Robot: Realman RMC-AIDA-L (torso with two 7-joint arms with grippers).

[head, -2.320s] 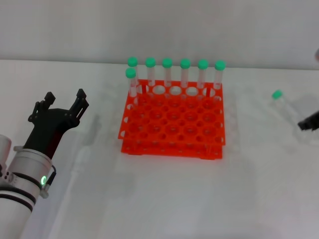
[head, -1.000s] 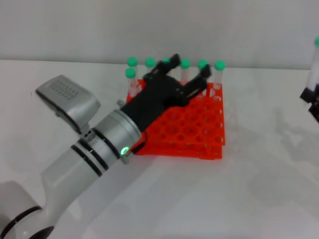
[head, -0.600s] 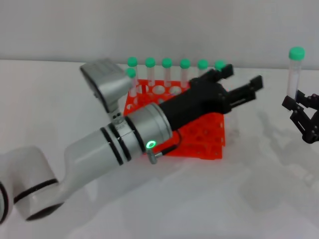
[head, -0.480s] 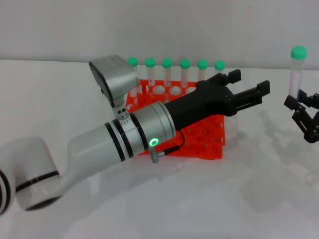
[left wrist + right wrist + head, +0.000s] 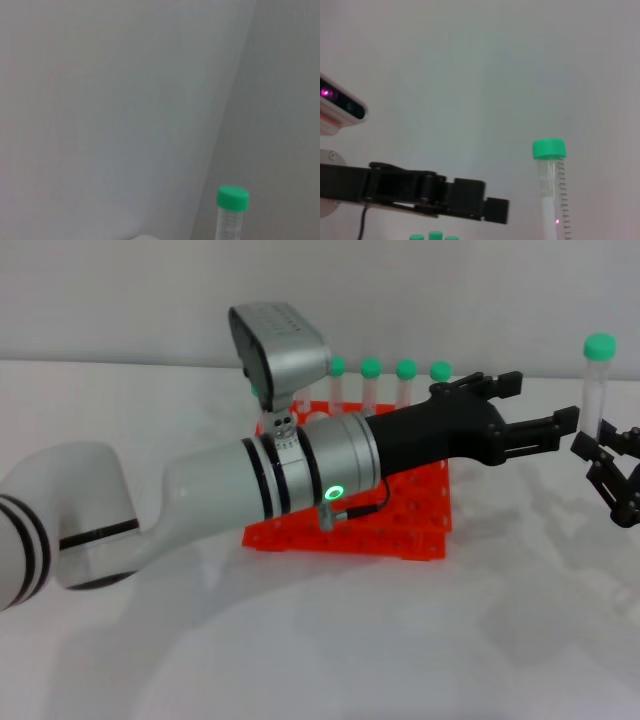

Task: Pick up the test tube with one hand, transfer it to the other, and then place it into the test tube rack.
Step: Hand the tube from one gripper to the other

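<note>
The test tube (image 5: 597, 390), clear with a green cap, stands upright in the air at the right, held low down by my all-black right gripper (image 5: 596, 448), which is shut on it. My left gripper (image 5: 548, 398), on the silver wrist with the green light, reaches across the orange test tube rack (image 5: 420, 512). It is open, with its fingertips just left of the tube and apart from it. The tube also shows in the left wrist view (image 5: 231, 215) and the right wrist view (image 5: 550, 180). The right wrist view also shows a left finger (image 5: 470, 197) beside it.
Several green-capped tubes (image 5: 406, 380) stand in the rack's back row, partly hidden behind my left arm (image 5: 230, 495). The rack sits on a white table (image 5: 400, 640) before a pale wall.
My left arm has swung from the left side over the rack and kept reaching right, bringing its open fingers close to the tube. The right gripper lifted the tube and now holds it still.
</note>
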